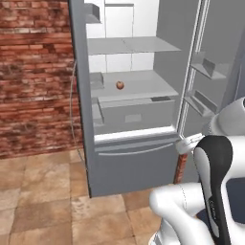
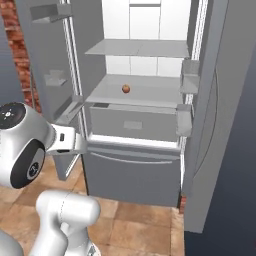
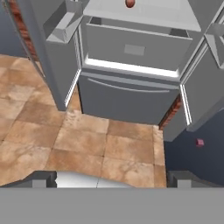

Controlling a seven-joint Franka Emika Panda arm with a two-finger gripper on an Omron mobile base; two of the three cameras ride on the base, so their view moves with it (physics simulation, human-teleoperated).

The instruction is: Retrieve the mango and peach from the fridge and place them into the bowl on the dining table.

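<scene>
The fridge (image 1: 129, 95) stands with both upper doors swung wide open, and its white inside with the glass shelves is in full sight. The bottom drawer (image 2: 132, 172) with its long curved handle is shut. One small round orange-pink fruit, the peach (image 1: 120, 85), lies alone on the middle shelf (image 2: 145, 90), near the centre of it and a little toward the front edge, above the closed inner drawer (image 2: 132, 122). In the hand view the peach (image 3: 130, 3) sits at the very top, partly cut off.

The white arm (image 2: 22, 145) is raised in front of the fridge, low and well apart from the shelf. The fingers (image 3: 43, 178) are spread fully open and hold nothing; they point toward the brown tiled floor (image 3: 87, 140) before the fridge. A red brick wall (image 1: 33, 72) is beside the fridge's left door.
</scene>
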